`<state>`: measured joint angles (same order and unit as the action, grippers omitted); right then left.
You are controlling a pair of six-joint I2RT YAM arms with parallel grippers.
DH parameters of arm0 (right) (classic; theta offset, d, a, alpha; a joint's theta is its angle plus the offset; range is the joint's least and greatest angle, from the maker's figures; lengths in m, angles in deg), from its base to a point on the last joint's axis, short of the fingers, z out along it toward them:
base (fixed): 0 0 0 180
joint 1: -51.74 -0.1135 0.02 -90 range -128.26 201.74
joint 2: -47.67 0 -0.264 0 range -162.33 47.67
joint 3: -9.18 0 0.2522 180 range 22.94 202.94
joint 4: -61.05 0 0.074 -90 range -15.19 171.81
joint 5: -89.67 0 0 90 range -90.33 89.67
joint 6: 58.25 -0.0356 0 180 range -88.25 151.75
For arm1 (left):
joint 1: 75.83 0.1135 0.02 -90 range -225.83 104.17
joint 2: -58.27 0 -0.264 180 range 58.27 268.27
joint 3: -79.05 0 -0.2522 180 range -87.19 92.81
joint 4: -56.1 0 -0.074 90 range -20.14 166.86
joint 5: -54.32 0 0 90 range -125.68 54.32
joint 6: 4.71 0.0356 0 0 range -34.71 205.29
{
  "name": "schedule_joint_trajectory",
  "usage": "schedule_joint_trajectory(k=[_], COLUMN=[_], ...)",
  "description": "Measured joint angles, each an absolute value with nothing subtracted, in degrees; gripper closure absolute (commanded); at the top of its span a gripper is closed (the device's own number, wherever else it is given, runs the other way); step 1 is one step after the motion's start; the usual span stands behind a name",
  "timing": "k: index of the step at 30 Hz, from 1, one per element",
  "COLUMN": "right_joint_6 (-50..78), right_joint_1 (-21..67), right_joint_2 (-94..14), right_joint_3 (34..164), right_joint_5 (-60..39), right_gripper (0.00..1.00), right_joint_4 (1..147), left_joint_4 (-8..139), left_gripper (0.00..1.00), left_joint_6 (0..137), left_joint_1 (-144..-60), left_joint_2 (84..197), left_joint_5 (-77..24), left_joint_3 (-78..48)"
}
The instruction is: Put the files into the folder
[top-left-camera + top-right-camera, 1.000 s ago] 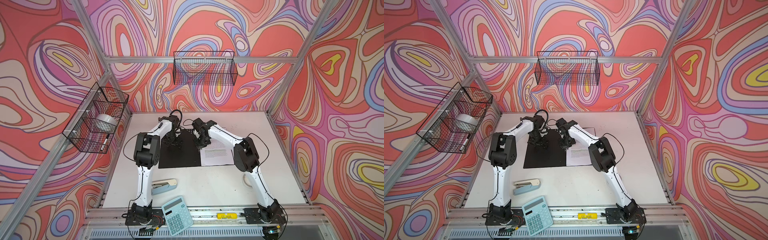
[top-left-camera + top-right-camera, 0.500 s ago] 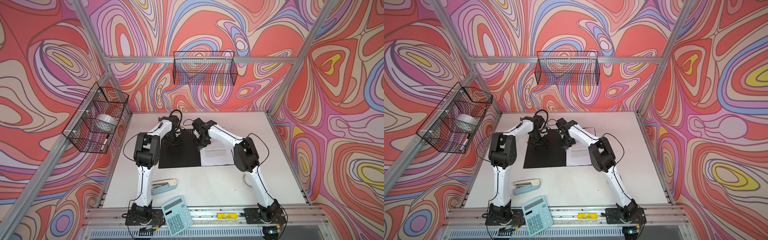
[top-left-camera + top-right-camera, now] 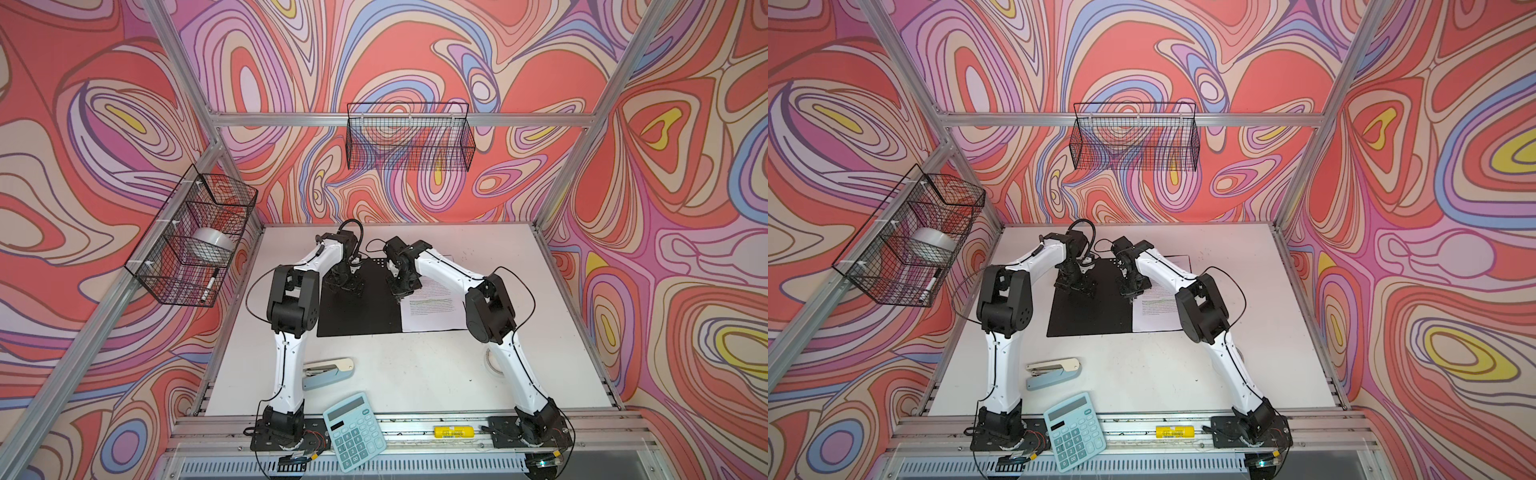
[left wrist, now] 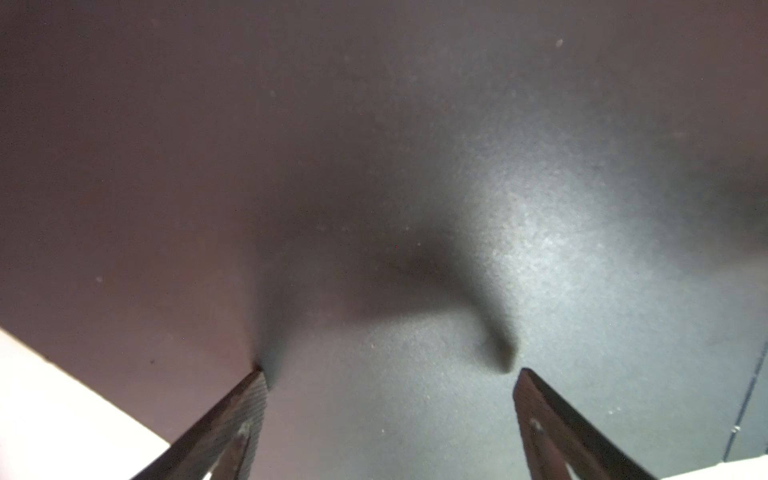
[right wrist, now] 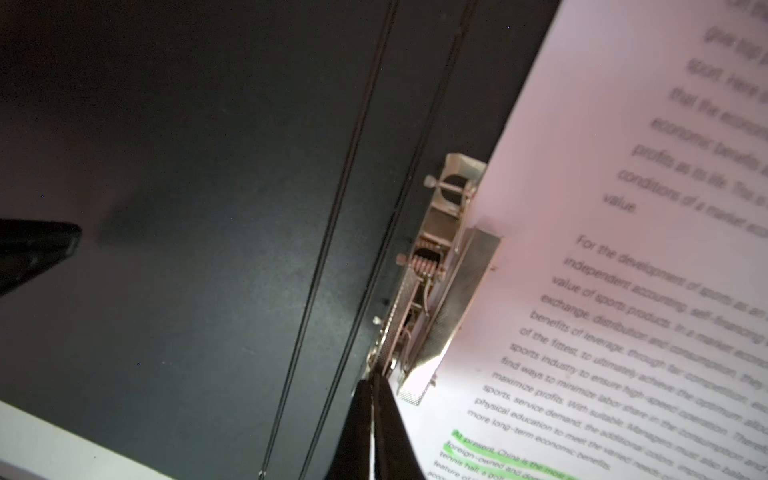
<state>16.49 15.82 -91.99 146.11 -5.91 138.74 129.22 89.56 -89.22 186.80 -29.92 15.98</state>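
**Entry: open folder with files at the clip**

The folder point(image 3: 357, 307) is lying open and flat on the table point(image 3: 415, 365), black inside facing up. The files point(image 3: 432, 309) – white printed sheets, one line highlighted green – are lying on its right half. Their spine-side edge is sitting under the plate of the metal spine clip point(image 5: 436, 291).

The left gripper point(image 4: 390, 374) is standing with its jaws wide apart, and the tips appear to be resting on the bare left cover. The right gripper point(image 5: 376, 386) is pressed fully together. Its tip is touching the near end of the clip, and I cannot tell whether any metal is pinched between the jaws.

Handling, as judged: the sheets are likely light, limp and prone to sliding over one another, so they are best gripped at a free outer edge or corner. The cover looks thin yet fairly stiff – its outer left edge is offering the best hold for closing.
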Motion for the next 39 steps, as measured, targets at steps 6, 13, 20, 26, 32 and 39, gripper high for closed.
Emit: schedule_joint_trajectory(k=[6, 13, 20, 26, 32, 39], right_joint_6=[16.49, 16.44, 16.42, 16.23, 16.16, 16.18], right_joint_1=[15.73, 15.73, 15.73, 15.73, 15.73, 15.73], right_joint_2=[-92.69, -93.37, -93.82, -93.96, -94.02, -94.57], right_joint_3=[147.23, 148.52, 149.43, 150.16, 150.92, 152.65], right_joint_5=[-5.78, -5.78, -5.82, -5.78, -5.63, -4.51], right_gripper=[0.96, 0.96, 0.96, 0.95, 0.95, 0.95], right_joint_4=[139.74, 140.68, 141.16, 141.90, 143.02, 145.40], left_joint_4=[129.19, 129.19, 128.76, 128.74, 128.71, 128.54], left_gripper=[0.07, 0.07, 0.07, 0.07, 0.07, 0.07], left_joint_6=[89.56, 89.56, 89.56, 89.59, 89.59, 89.59], left_joint_1=[-88.96, -88.48, -88.41, -88.17, -88.11, -88.11], left_joint_2=[186.80, 186.80, 186.52, 186.41, 186.34, 186.21], left_joint_5=[-29.63, -29.55, -29.50, -29.02, -29.00, -28.98], left_joint_3=[15.94, 15.87, 15.41, 15.39, 15.33, 15.13])
